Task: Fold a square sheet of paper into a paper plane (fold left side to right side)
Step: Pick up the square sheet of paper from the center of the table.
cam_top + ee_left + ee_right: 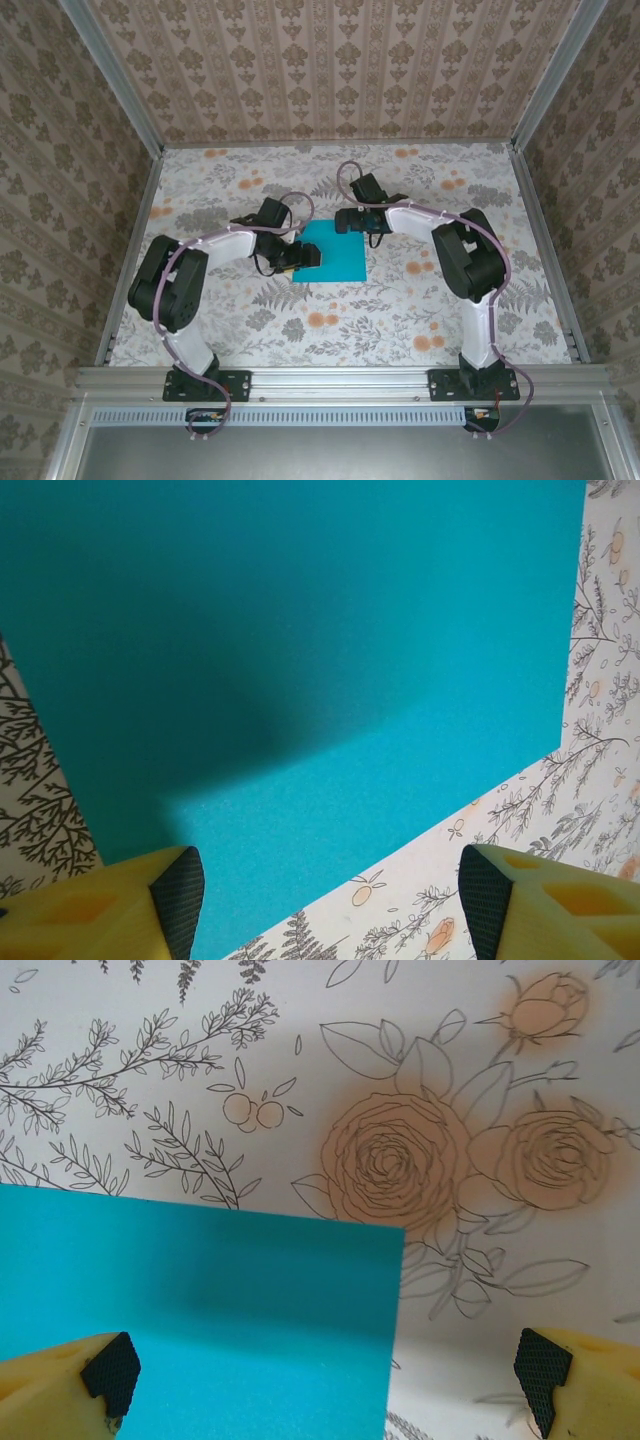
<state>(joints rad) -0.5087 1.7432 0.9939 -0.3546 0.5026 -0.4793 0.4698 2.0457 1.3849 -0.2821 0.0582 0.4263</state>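
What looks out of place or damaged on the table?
Nothing stands out. The blue paper lies flat on the flowered table, no tears or crumples visible; the left gripper and right gripper hover open at its edges.

The top camera looks down from high behind the arms (210,245). Both wrist cameras look down from close. All see the blue paper (338,252).
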